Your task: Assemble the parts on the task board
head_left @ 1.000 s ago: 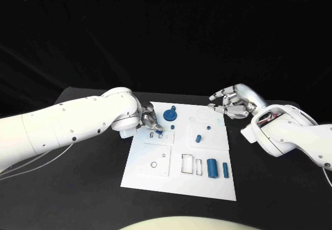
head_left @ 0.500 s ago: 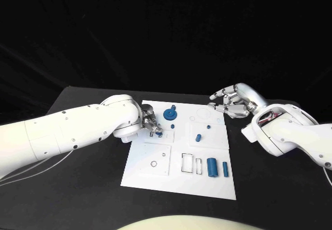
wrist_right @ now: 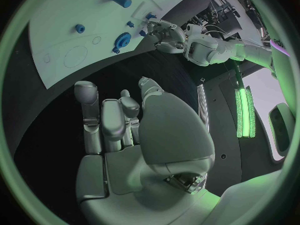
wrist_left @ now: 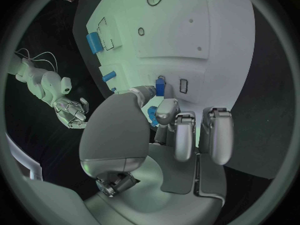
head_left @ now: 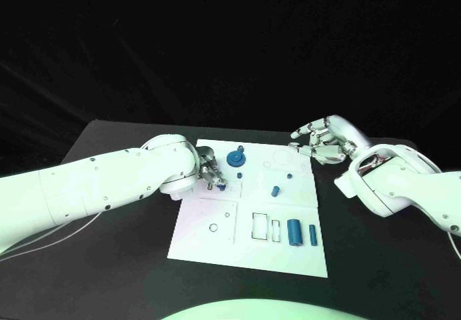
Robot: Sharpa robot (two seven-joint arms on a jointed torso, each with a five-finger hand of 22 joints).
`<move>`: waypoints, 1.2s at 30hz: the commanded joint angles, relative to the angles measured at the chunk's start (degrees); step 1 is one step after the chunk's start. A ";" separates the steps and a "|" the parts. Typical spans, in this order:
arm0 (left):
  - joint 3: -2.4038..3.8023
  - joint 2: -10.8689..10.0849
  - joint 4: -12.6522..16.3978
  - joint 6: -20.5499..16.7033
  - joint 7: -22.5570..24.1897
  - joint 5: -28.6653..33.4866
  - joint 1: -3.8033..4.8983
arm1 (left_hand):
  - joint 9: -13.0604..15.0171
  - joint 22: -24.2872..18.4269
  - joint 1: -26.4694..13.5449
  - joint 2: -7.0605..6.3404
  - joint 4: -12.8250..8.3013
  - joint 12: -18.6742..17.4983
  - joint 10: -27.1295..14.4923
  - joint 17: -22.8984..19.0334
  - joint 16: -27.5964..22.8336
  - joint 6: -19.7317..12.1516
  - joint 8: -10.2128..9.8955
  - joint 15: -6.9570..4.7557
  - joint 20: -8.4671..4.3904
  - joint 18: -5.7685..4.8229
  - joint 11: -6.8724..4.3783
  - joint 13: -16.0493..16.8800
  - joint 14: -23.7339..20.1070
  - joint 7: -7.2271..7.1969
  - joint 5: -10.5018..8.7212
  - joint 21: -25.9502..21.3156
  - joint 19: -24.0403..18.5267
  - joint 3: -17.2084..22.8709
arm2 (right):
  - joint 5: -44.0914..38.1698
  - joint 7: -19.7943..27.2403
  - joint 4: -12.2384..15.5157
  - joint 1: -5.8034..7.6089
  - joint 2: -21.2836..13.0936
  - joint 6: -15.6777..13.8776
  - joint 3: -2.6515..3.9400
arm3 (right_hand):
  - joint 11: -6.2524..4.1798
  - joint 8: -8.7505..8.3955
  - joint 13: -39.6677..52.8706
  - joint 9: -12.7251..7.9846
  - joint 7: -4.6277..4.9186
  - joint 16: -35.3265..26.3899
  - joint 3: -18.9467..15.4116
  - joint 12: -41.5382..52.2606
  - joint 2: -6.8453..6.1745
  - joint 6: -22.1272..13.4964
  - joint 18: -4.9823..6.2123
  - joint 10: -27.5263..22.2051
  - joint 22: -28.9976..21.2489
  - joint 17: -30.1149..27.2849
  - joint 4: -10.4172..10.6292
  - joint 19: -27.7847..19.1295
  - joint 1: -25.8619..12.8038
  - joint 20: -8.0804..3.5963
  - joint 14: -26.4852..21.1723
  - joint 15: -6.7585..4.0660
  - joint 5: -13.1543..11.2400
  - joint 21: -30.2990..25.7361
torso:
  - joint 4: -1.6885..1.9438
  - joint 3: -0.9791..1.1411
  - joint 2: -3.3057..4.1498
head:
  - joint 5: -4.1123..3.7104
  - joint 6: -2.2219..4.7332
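Now the left robot hand (head_left: 211, 175) sits over the far-left part of the white board (head_left: 223, 233) on the black bench (head_left: 115, 267), pinching a small blue piece (wrist_left: 160, 88) between its fingertips just above the board. On the board, right of that hand, lie a blue gear (head_left: 235, 159), a blue peg (head_left: 275, 193) and two blue cylinders (head_left: 294, 233). Beyond the board's far right corner, the right robot hand (head_left: 317, 141) hovers, fingers loosely spread, holding nothing.
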 commanded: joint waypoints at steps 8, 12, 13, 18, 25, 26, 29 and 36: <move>-0.02 0.07 0.21 2.18 -0.71 -1.05 -0.18 | 2.03 10.84 -0.41 0.53 -9.56 -1.49 -0.07 15.09 0.14 0.40 0.60 -0.43 -0.38 -0.78 -0.17 -1.46 5.92 -0.36 0.43 0.37 3.03 9.89 | 0.02 0.57 -0.03 -0.09 0.00 0.04 0.02 | -0.13 0.22 -0.08 0.03 0.11 -0.36 0.08 -0.18 0.12 0.23 0.34 -0.43 -0.02 -0.01 0.23 -0.04 -0.51 0.18 -0.12 0.12 0.25 -0.16 | -0.02 -0.04 -0.02 | 0.00 -0.22; -0.03 0.03 0.24 2.55 -0.83 -1.31 -0.19 | 2.43 10.88 -0.65 0.41 -9.72 -1.77 -0.11 15.09 0.14 0.39 0.81 -0.48 -0.41 -0.78 -0.24 -1.78 5.92 -0.42 0.52 0.38 3.05 10.24 | 0.03 0.55 -0.02 -0.10 -0.03 0.07 0.02 | -0.13 0.22 -0.08 0.03 0.11 -0.36 0.08 -0.18 0.12 0.23 0.34 -0.43 -0.02 -0.01 0.23 -0.04 -0.51 0.18 -0.12 0.12 0.25 -0.16 | -0.01 -0.05 0.00 | 0.01 -0.28; -0.03 0.01 0.22 2.60 -0.86 -1.35 -0.19 | 2.49 10.89 -0.70 0.38 -9.73 -1.74 -0.09 15.09 0.14 0.39 0.84 -0.48 -0.42 -0.78 -0.24 -1.76 5.92 -0.43 0.52 0.39 3.05 10.29 | 0.03 0.55 -0.02 -0.10 -0.04 0.08 0.02 | -0.13 0.22 -0.08 0.03 0.11 -0.36 0.08 -0.18 0.12 0.23 0.34 -0.43 -0.02 -0.01 0.23 -0.04 -0.51 0.18 -0.12 0.12 0.25 -0.16 | -0.01 -0.06 -0.01 | 0.01 -0.28; -0.03 -0.03 0.13 2.86 -1.00 -1.47 -0.19 | 2.84 10.86 -0.96 0.28 -9.82 -1.91 -0.09 15.09 0.14 0.40 1.03 -0.52 -0.44 -0.77 -0.29 -1.97 5.92 -0.49 0.65 0.37 3.02 10.57 | 0.05 0.55 -0.03 -0.11 -0.10 0.11 0.02 | -0.14 0.24 -0.18 0.03 0.09 -0.43 0.11 -0.25 0.16 0.23 0.33 -0.48 -0.01 -0.07 0.20 0.01 -0.55 0.17 -0.11 0.11 0.40 -0.16 | 0.03 -0.07 -0.07 | -0.02 -0.39; -0.03 -0.07 0.15 2.81 -1.14 -1.66 -0.19 | 3.25 10.90 -1.21 0.20 -9.93 -2.03 -0.08 15.09 0.14 0.37 1.24 -0.55 -0.47 -0.78 -0.34 -2.14 5.92 -0.54 0.80 0.39 3.04 10.95 | 0.07 0.54 -0.04 -0.11 -0.10 0.13 0.02 | -0.14 0.24 -0.18 0.03 0.09 -0.43 0.11 -0.25 0.16 0.23 0.33 -0.48 -0.01 -0.07 0.20 0.01 -0.55 0.17 -0.11 0.11 0.40 -0.16 | 0.00 -0.04 -0.05 | 0.10 -0.41; -0.03 -0.07 0.15 2.81 -1.15 -1.67 -0.19 | 3.25 10.90 -1.21 0.20 -9.93 -2.03 -0.08 15.09 0.14 0.37 1.24 -0.55 -0.47 -0.78 -0.34 -2.14 5.92 -0.54 0.80 0.39 3.04 10.95 | 0.07 0.54 -0.04 -0.11 -0.11 0.13 0.02 | -0.14 0.24 -0.18 0.03 0.09 -0.43 0.11 -0.25 0.16 0.23 0.33 -0.48 -0.01 -0.07 0.20 0.01 -0.55 0.17 -0.11 0.11 0.40 -0.16 | 0.00 -0.03 -0.05 | 0.12 -0.40; -0.03 -0.04 0.14 2.88 -1.14 -1.68 -0.19 | 3.40 10.93 -1.31 0.18 -9.97 -2.04 -0.06 15.09 0.14 0.35 1.31 -0.57 -0.49 -0.79 -0.35 -2.17 5.92 -0.56 0.84 0.40 3.06 11.10 | 0.07 0.55 -0.02 -0.11 -0.13 0.13 0.02 | -0.14 0.24 -0.18 0.03 0.09 -0.43 0.11 -0.25 0.16 0.23 0.33 -0.48 -0.01 -0.07 0.20 0.01 -0.55 0.17 -0.11 0.11 0.40 -0.16 | 0.04 -0.04 -0.02 | 0.08 -0.44; -0.03 0.24 0.15 3.19 -1.07 -1.52 -0.19 | 3.67 10.95 -1.55 0.09 -10.03 -1.97 0.01 15.09 0.14 0.31 1.43 -0.59 -0.51 -0.79 -0.37 -2.15 5.92 -0.58 0.95 0.41 3.07 11.32 | 0.07 0.52 0.05 -0.12 -0.17 0.12 0.02 | -0.14 0.24 -0.18 0.03 0.09 -0.43 0.11 -0.25 0.16 0.23 0.33 -0.48 -0.01 -0.07 0.20 0.01 -0.55 0.17 -0.11 0.11 0.40 -0.16 | -0.02 -0.03 0.00 | 0.12 -0.53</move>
